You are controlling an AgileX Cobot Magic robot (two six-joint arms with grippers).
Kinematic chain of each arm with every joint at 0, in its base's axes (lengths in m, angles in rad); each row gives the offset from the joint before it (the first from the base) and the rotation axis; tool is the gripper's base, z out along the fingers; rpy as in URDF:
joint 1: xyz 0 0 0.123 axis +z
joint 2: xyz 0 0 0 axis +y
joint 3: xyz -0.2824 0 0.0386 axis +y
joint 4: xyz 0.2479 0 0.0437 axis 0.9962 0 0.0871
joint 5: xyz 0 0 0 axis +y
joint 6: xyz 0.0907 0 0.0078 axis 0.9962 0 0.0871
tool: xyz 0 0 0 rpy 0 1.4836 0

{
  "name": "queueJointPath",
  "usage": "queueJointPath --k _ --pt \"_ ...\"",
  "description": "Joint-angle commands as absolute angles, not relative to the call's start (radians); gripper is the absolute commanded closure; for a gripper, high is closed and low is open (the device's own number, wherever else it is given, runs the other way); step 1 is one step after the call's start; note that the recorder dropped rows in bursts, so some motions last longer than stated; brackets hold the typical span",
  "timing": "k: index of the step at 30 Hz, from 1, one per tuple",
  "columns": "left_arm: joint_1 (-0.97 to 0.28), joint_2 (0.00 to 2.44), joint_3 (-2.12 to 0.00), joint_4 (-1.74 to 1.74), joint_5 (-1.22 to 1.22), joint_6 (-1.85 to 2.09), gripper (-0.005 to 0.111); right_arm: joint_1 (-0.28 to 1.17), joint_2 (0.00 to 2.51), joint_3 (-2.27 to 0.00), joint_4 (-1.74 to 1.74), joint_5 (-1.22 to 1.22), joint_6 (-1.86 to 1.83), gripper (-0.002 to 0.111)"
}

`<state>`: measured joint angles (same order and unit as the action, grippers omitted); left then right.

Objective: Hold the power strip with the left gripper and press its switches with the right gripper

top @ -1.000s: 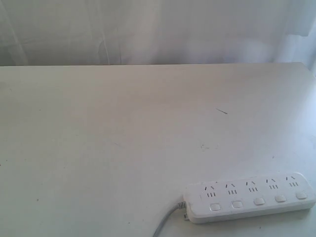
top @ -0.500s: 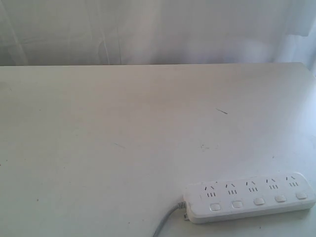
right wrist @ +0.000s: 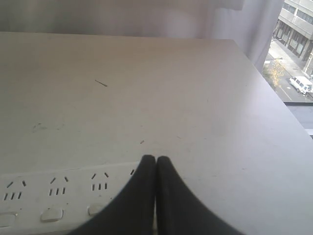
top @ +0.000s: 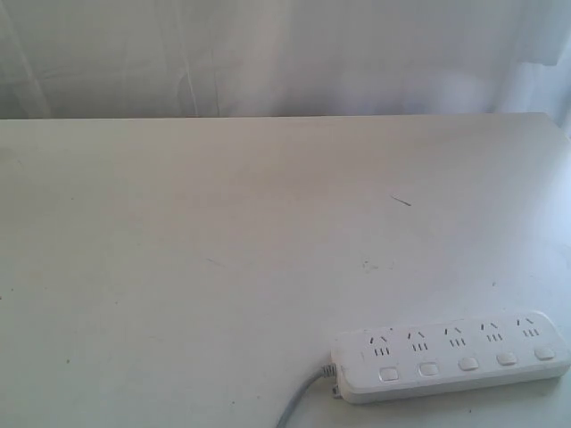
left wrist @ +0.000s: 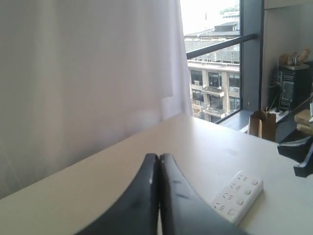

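White tabletop (top: pixel 223 250) runs back to a sheer white curtain (top: pixel 268 53). Past the curtain's edge, a window (left wrist: pixel 220 63) looks onto a multi-storey building (left wrist: pixel 215 93). The white power strip (top: pixel 451 357) lies flat at the tabletop's near edge, sockets facing up. Its five square switches (top: pixel 468 364) sit in a row along its near side, and its grey cord (top: pixel 299 403) trails from the end nearer the tabletop's middle. A short dark mark (top: pixel 401 201) lies well behind the strip. A brown paper bag (left wrist: pixel 261 126) stands beyond the strip, by the window. The left pincer (left wrist: pixel 159 157) is closed tip to tip, holds nothing, and is well apart from the strip. The right pincer (right wrist: pixel 155 159) is also pressed closed and empty. In its wrist view, its dark fingers cover part of the strip.
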<state>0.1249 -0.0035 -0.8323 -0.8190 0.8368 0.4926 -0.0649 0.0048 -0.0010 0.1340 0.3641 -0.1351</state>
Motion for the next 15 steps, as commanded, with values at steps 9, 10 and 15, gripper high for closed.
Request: queueJointPath --k 9,10,15 --pt "0.127 0.048 -0.838 -1.208 0.718 0.506 0.107 -0.061 0.000 0.000 0.134 0.354 -0.134 0.108" --pt "0.127 0.071 -0.838 -1.219 0.740 0.521 0.107 -0.061 0.000 0.000 0.134 0.354 -0.134 0.108" --pt "0.127 0.145 -0.827 -1.229 0.812 0.627 0.107 -0.061 0.000 0.000 0.134 0.354 -0.134 0.108"
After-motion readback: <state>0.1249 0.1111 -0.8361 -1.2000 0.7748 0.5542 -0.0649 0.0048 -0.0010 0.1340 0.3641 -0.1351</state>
